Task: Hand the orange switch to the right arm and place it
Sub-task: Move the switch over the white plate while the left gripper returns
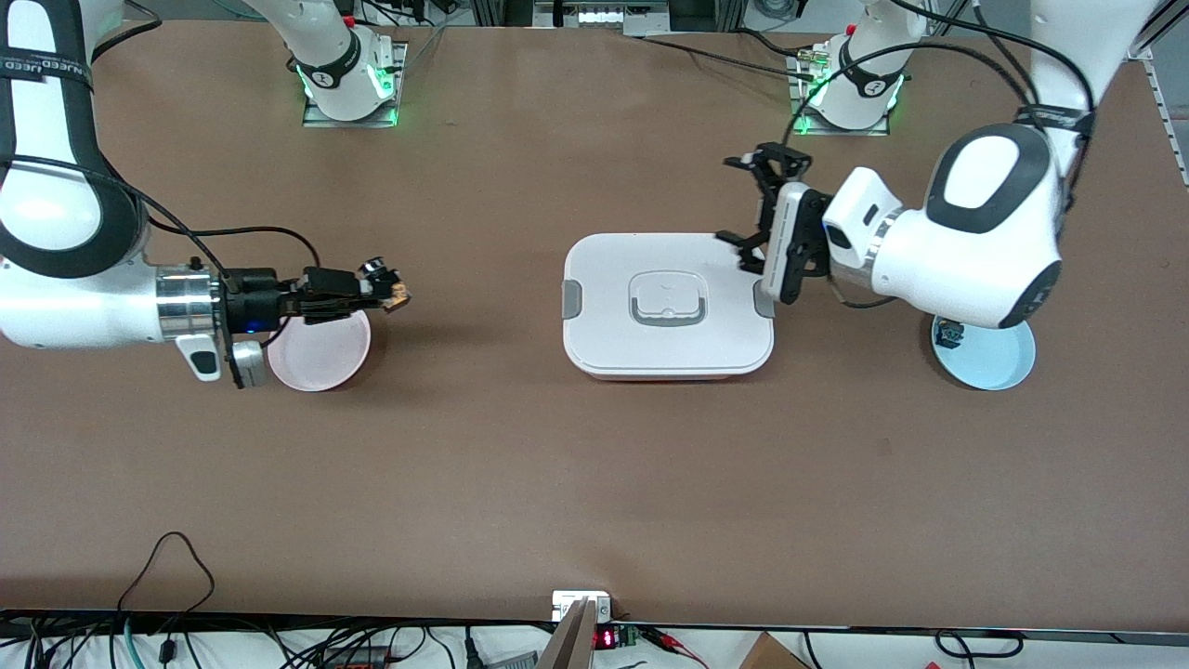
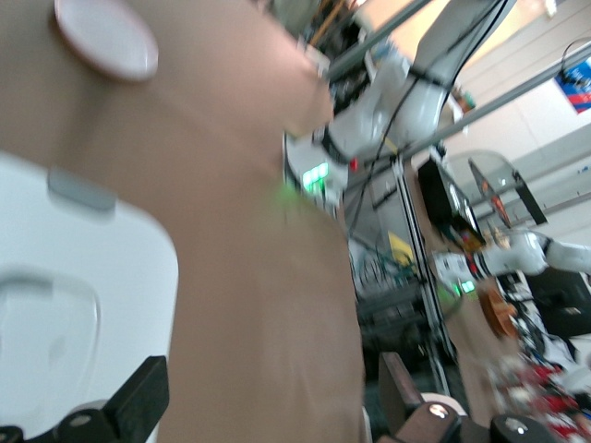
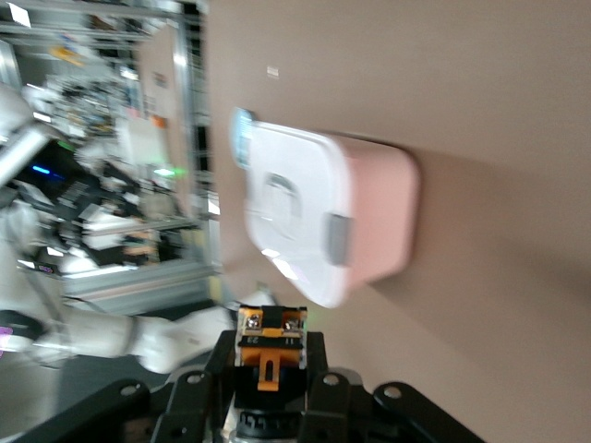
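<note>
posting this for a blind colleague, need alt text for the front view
The right gripper, shut on the orange switch, hangs at the rim of a pink plate toward the right arm's end of a brown table. Mid-table sits a white lidded box; the left gripper, open, hovers at its corner, beside a blue plate.

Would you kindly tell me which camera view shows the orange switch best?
The right wrist view: the orange switch sits close up, clamped in the right pincer, orange marks plain. The front view shows it only as a tiny thing at that pincer's tip above the pink plate. The left wrist view misses it.
</note>
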